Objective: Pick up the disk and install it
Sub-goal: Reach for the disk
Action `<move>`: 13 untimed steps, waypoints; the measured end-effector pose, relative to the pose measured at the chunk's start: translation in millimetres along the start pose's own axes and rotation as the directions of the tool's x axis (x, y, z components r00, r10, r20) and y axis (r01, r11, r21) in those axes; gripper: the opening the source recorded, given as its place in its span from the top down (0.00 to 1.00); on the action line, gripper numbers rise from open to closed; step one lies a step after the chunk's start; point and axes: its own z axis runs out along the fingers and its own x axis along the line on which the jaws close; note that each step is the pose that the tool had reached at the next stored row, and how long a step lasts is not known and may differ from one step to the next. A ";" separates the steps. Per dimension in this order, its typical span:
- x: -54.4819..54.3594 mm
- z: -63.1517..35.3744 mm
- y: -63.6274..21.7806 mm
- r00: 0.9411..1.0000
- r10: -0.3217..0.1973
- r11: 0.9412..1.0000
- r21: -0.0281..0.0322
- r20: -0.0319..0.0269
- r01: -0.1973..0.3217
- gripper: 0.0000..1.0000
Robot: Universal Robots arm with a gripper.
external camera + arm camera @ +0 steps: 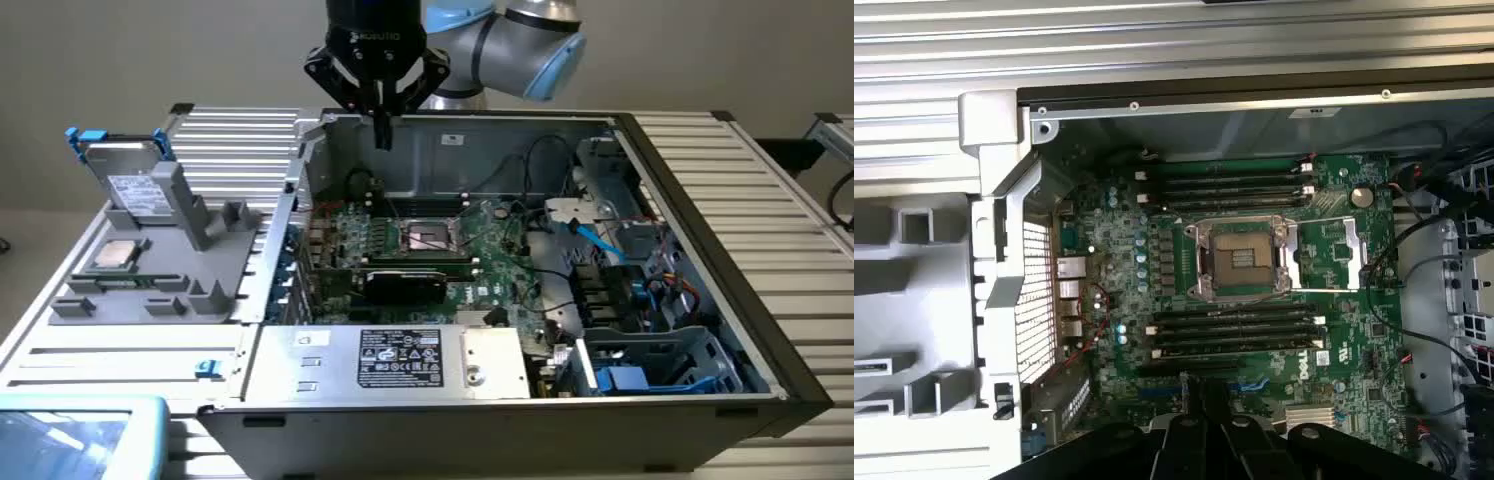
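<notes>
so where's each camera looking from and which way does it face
Exterior view: off the arm, raised, angled down into the open black computer case; grey-blue arm and shut black gripper above it, grey metal disk in blue bracket at the exterior view's left.
Wrist view: on the wrist, facing down onto the green motherboard; gripper tip shows.
Shared: motherboard, its square silver processor socket, the gripper.

Arm point(514, 45): grey and pale blue, joint bent, wrist aimed straight down. Pincer point(383, 130): black, fingers pressed together, empty.
</notes>
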 end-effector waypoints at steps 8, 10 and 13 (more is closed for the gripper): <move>0.0 0.0 0.0 1.000 0.000 1.000 0.000 0.000 0.000 0.89; 0.0 0.0 0.0 1.000 0.000 1.000 0.000 0.000 0.000 0.89; 0.7 -0.1 -0.1 1.000 0.000 1.000 0.000 0.000 0.000 0.89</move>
